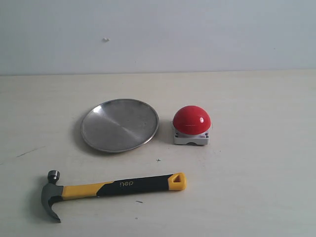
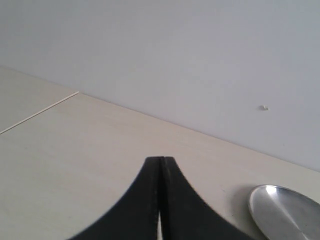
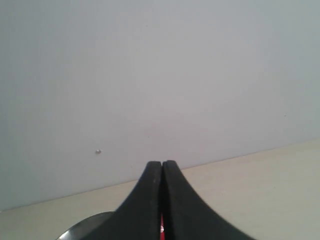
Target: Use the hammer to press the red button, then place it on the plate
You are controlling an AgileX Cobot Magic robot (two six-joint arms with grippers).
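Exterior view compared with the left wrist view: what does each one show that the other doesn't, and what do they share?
Only the exterior view shows the hammer lying on the table and the red button beside the plate, which appears whole. Only the left wrist view shows the left gripper, its black jaws pressed shut. Both show the plate (just part of it in the wrist view), the pale table, and the wall with a small speck.
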